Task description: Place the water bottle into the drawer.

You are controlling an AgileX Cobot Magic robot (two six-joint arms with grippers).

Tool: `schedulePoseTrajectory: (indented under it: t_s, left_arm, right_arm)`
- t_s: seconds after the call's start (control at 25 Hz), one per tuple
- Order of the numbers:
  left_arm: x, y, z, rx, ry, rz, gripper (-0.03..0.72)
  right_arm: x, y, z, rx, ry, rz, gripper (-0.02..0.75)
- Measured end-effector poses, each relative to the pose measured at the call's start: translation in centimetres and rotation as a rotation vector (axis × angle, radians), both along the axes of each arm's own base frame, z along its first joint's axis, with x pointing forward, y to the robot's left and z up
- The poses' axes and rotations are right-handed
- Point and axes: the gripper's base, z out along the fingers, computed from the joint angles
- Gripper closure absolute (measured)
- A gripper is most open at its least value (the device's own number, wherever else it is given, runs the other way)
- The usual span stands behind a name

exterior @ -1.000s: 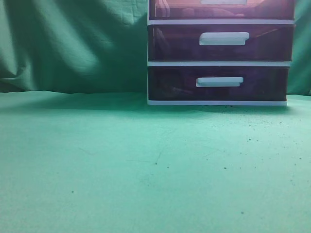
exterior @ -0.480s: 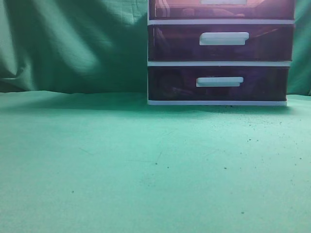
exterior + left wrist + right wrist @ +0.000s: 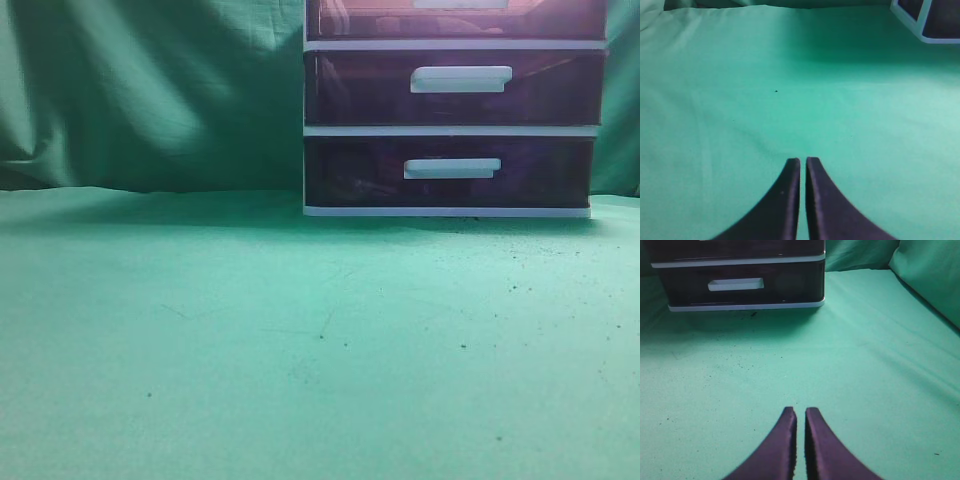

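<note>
The white-framed cabinet stands at the back right of the green table. Its uppermost dark purple-brown drawer is cut off by the top edge of the exterior view; only its lower part and the bottom of its white handle show. It looks pushed in. No water bottle shows in any view. My left gripper is shut and empty over bare green cloth. My right gripper is shut and empty, facing the cabinet from a distance. Neither gripper shows in the exterior view.
The two lower drawers are closed, each with a white bar handle. A corner of the cabinet shows in the left wrist view at the top right. Green cloth covers the table and hangs behind as a backdrop.
</note>
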Motion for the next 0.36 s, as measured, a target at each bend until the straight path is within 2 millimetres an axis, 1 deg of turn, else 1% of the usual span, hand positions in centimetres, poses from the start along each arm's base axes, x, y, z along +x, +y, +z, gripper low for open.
schedulePoseTrajectory:
  t_s: [0.36]
  left_arm:
    - [0.00, 0.00, 0.00, 0.000, 0.000, 0.000, 0.688]
  right_arm:
    - [0.00, 0.00, 0.00, 0.000, 0.000, 0.000, 0.688]
